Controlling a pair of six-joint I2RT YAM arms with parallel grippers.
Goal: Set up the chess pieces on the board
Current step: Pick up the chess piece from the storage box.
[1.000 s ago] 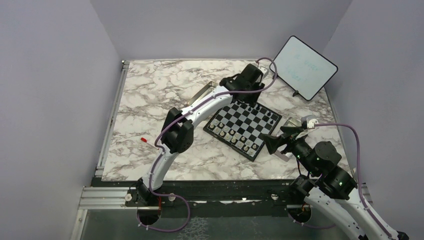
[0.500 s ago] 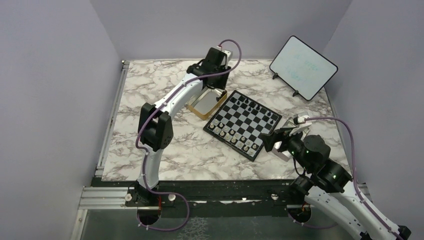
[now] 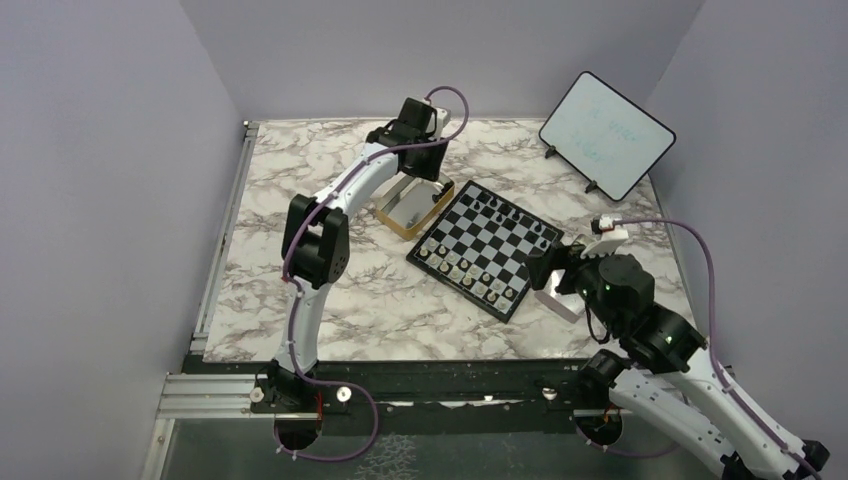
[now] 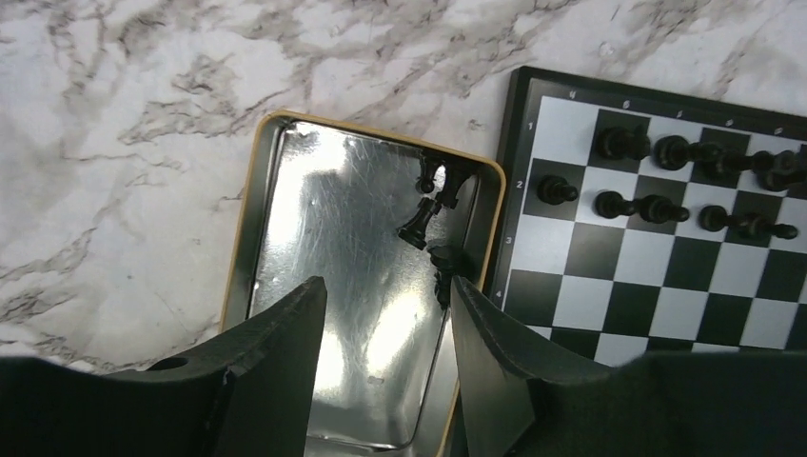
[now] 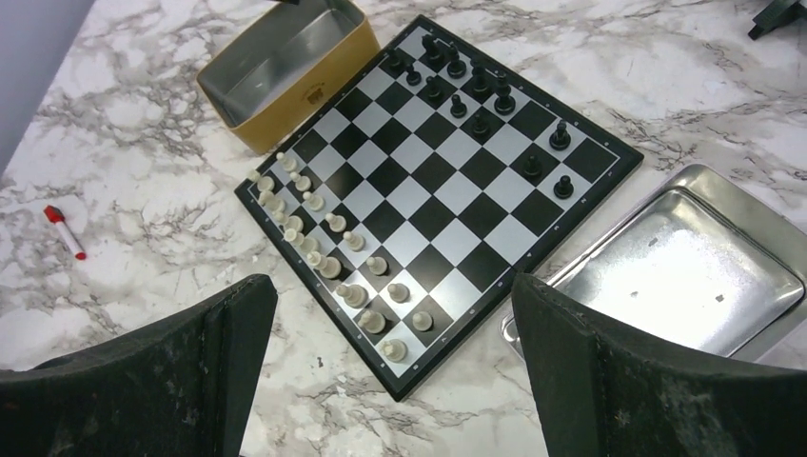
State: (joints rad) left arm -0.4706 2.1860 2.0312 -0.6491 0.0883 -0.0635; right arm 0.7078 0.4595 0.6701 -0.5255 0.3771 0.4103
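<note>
Step in hand: fetching the last black pieces. The left gripper point(image 4: 386, 286) hovers over the gold tin point(image 4: 324, 228), jaws partly open, holding nothing. A few black chess pieces point(image 4: 420, 223) cluster against the tin wall just ahead of the finger nearer the board point(image 4: 571, 305), whose black side looks short. Next: shift toward the cluster, descend, pinch one piece; it's tight against the wall. The right gripper point(image 5: 388, 286) is wide open and empty, back from the board.

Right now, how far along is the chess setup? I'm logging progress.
Done: the pale pieces stand in two rows along one edge of the board, with most black pieces opposite. In hand: nothing. The left tool hangs open over the gold tin, and the right tool is open too. Left: a few leftover pieces in that tin.
</note>
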